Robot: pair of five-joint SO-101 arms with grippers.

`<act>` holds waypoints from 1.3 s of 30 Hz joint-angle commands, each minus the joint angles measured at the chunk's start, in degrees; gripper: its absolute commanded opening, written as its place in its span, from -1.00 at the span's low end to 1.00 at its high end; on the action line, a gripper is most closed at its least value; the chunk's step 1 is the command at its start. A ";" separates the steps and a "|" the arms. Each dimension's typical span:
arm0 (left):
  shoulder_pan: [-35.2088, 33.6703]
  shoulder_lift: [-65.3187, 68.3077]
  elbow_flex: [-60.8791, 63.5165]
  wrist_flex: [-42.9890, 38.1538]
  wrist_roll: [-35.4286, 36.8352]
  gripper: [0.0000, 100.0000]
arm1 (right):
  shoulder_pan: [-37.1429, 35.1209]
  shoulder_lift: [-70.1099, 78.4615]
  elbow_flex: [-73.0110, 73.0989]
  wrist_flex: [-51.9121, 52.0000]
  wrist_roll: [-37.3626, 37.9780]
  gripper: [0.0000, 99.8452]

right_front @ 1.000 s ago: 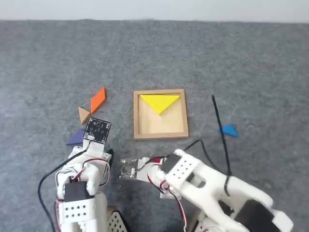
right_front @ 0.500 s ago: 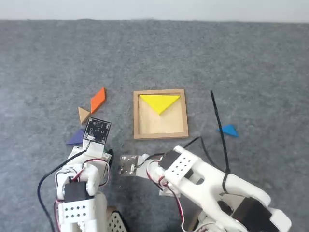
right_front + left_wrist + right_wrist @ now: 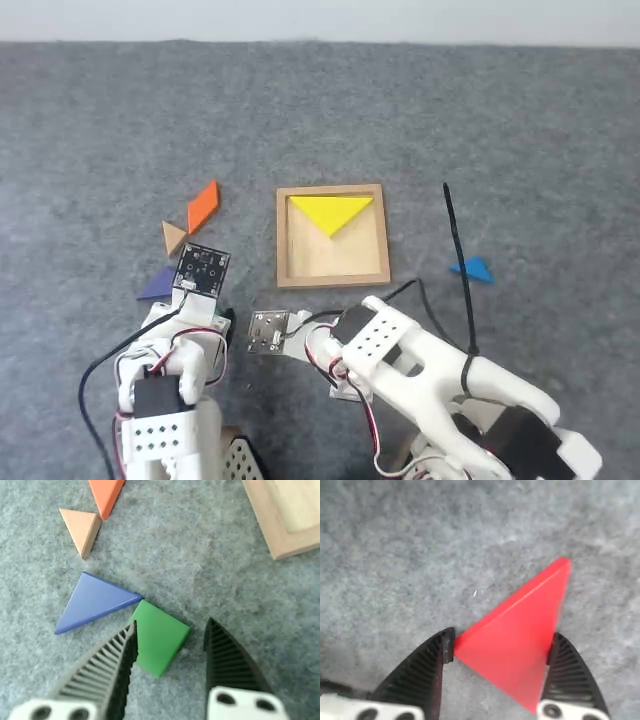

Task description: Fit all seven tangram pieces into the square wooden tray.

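Note:
The square wooden tray (image 3: 283,235) holds a yellow triangle (image 3: 330,211) against its far side. My right gripper (image 3: 500,645) is shut on a red triangle (image 3: 520,640), its fingers touching two of the piece's edges just above the grey mat. That arm's wrist (image 3: 268,333) sits close to the tray's near-left corner. My left gripper (image 3: 170,630) stands open over a green square (image 3: 159,636), one finger on each side. Beside the square lie a dark blue triangle (image 3: 95,601), a tan triangle (image 3: 81,527) and an orange piece (image 3: 106,492).
A small light blue triangle (image 3: 473,269) lies right of the tray, next to a black cable tie (image 3: 455,255) on the right arm. The tray's corner (image 3: 280,525) appears in the left wrist view. Grey mat stretches bare beyond the tray.
The right arm's wrist has shifted a little toward the tray's near-left corner. The left arm and the loose pieces have stayed put.

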 commanded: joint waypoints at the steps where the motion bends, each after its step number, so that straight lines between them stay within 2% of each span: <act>1: -0.18 -0.79 -0.48 -1.23 -0.53 -0.59 | 0.48 -0.22 -5.01 6.29 -0.18 -0.66; 12: -0.18 -0.79 -0.48 -1.23 -0.53 -0.59 | 0.13 -3.47 -5.80 11.47 2.99 -0.66; 22: 0.35 -0.79 -0.48 -1.32 -0.53 -0.59 | 0.22 -32.31 -5.89 24.92 4.57 -0.66; 26: 0.62 -0.79 -0.48 -1.58 -0.53 -0.59 | 0.31 -38.29 -6.68 27.91 4.92 -0.66; 32: -0.88 -0.79 -1.27 -1.67 -1.23 -0.59 | 2.07 -32.04 -17.49 29.67 11.34 -0.65; 36: -8.53 -0.79 -9.01 -1.58 -4.66 -0.59 | 6.81 -17.89 -27.87 29.67 19.87 -0.66; 39: -12.84 -0.79 -13.41 -2.11 -2.11 -0.59 | 9.27 -7.16 -34.81 29.14 28.31 -0.66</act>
